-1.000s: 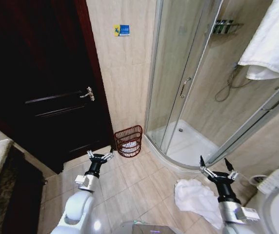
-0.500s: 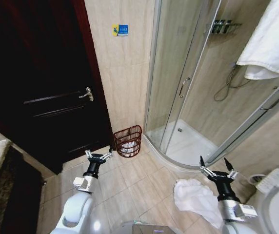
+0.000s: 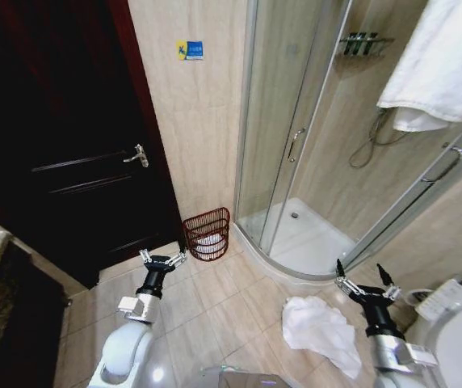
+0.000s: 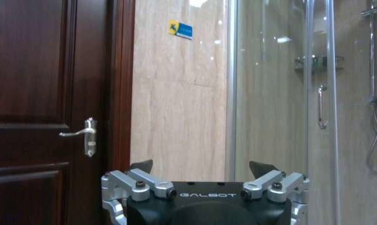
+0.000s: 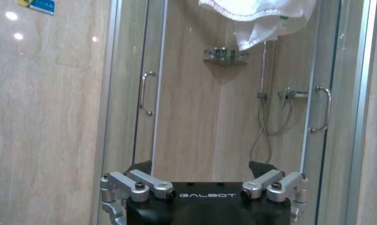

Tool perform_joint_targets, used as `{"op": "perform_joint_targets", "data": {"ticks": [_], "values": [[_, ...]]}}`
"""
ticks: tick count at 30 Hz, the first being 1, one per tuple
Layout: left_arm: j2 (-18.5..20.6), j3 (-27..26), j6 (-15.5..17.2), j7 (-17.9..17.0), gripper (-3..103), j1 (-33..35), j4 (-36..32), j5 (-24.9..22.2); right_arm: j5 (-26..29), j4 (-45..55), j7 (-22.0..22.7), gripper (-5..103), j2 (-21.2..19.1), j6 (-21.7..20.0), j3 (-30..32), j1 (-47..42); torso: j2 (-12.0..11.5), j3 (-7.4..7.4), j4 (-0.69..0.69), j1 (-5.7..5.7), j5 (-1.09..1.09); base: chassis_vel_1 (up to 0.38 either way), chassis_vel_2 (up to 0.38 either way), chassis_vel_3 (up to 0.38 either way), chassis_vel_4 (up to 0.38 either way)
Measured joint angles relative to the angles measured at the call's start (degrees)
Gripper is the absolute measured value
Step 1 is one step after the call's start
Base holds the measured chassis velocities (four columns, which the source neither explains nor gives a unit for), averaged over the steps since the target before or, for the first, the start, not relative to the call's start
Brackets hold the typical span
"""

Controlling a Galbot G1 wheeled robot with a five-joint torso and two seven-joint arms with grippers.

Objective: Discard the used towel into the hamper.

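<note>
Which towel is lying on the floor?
The crumpled white towel on the tiles, beside the right gripper. The other white towel hangs high over the shower glass.

- Left gripper point(image 4: 202, 168) is occupying the lower edge of the view, its two dark fingertips point(image 4: 141, 165) standing well apart with nothing between them.
- Dark wooden door point(image 4: 44, 112) with a silver lever handle point(image 4: 82, 137) is standing closed beyond it.
- Beige tiled wall point(image 4: 179, 93) is carrying a small blue-and-yellow sign point(image 4: 180, 28).
- Glass shower enclosure point(image 4: 282, 89) is showing a vertical door handle point(image 4: 321, 107).
</note>
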Motion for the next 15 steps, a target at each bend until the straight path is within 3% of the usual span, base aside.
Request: {"op": "perform_joint_targets", "data": {"ticks": [4,8,15], "values": [[-0.10,0.03,0.61,0.02,100,0.72,-0.76,-0.02,1.75,0.81,-0.18,100,0.00,0.12,-0.17,-0.70,0.00,0.00,0.00,0.00,0.00,-0.049,-0.056,0.051,0.047],[0.64,0.55,2.75,0.22,100,1.19,-1.97,-0.19,6.85,3.26,-0.39,100,0.00,-2.57,-0.54,-1.69,-0.01,0.00,-0.01,0.00,-0.01,-0.057,-0.068,0.056,0.053],[2.10,1.11,4.89,0.82,100,0.10,-2.57,-0.45,8.85,4.73,-0.31,100,0.00,-4.31,-0.44,-1.84,-0.01,0.00,-0.01,0.00,0.00,-0.027,-0.032,0.026,0.032]]}}
